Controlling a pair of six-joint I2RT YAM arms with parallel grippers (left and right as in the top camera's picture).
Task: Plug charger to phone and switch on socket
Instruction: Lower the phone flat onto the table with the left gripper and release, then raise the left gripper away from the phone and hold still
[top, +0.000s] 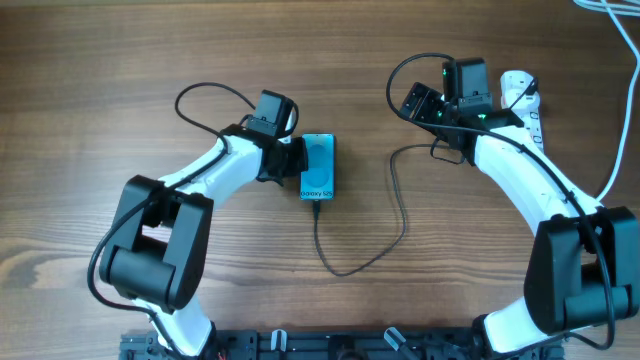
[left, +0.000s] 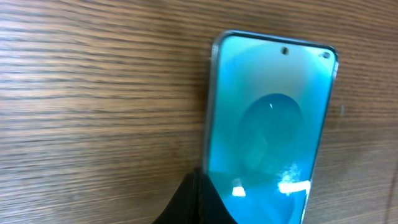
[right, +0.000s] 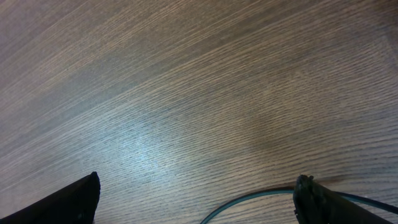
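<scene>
I have the wooden table under both arms. My right gripper hangs over bare wood with its jaws spread wide. It is just beside the white power strip, which lies at the far right, partly under that arm. My left gripper is closed up tight at the left edge of the phone. One black finger overlaps a corner of the lit cyan screen, but I can't tell whether it grips. The phone lies flat near the centre. The charger cable loops from the phone's near end round towards the right arm.
</scene>
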